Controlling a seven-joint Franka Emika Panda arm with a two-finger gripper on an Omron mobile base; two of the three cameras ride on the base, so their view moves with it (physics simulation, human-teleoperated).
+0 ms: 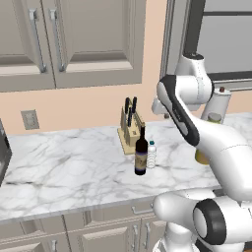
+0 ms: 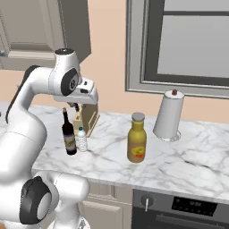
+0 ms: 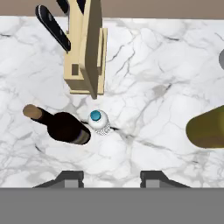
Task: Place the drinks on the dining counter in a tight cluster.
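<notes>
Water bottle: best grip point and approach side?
Grip the water bottle on its body just below the cap, coming straight down. It stands upright; the wine bottle crowds one side and the knife block stands behind, so span the free sides.

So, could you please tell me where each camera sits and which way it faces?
Left base view: behind the arm's left, looking forward and down at the marble counter; the arm rises lower right.
Right base view: behind its right; the arm rises lower left.
Hand view: looks straight down from the hand; its fingertips show.
All share the wine bottle, water bottle and knife block.
</notes>
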